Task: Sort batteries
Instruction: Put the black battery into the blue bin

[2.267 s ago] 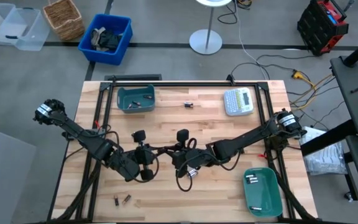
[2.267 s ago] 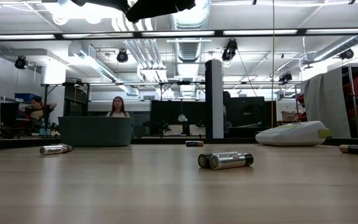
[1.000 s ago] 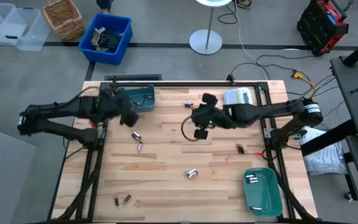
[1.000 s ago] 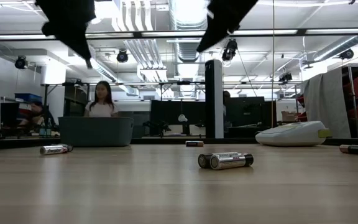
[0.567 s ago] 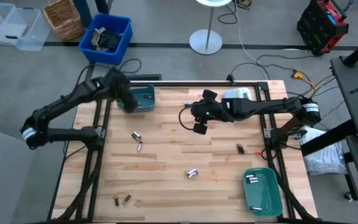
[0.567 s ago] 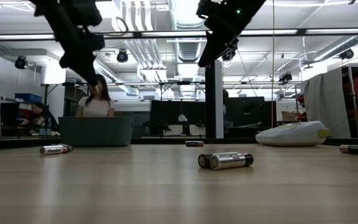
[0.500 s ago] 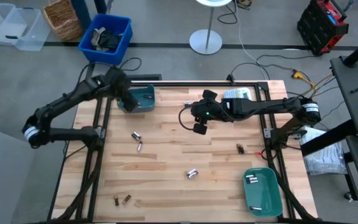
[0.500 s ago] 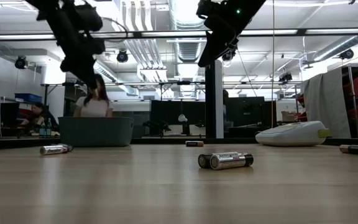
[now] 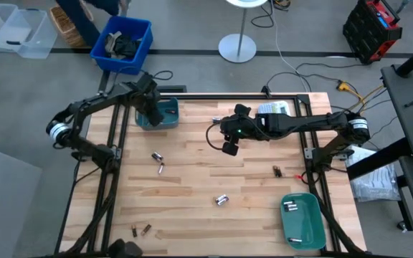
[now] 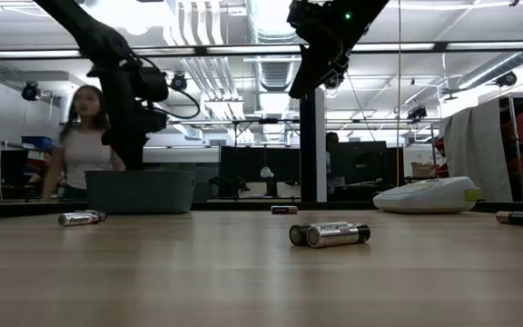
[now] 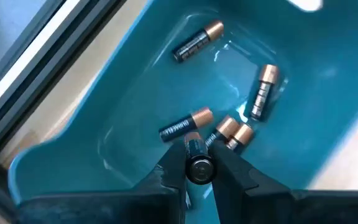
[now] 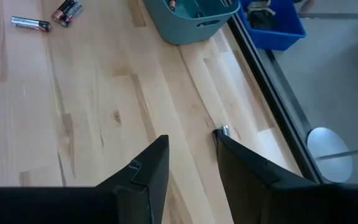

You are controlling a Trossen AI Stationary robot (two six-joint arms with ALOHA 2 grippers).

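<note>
Batteries: scattered on the desk (image 9: 192, 215); a pair (image 9: 221, 200) near centre, others by the left side (image 9: 158, 162) and front edge (image 9: 140, 230).
Left tool (image 11: 198, 163): over the teal bin (image 9: 165, 120) at the far left corner, fingers clamped on a dark battery (image 11: 199, 163) held end-on; five coppery cells (image 11: 196, 41) lie in the bin.
Right tool (image 12: 188, 163): above the far middle of the desk, fingers apart, nothing between them.
Second bin (image 9: 303, 228): front right, silvery cells (image 9: 290, 207) inside.
</note>
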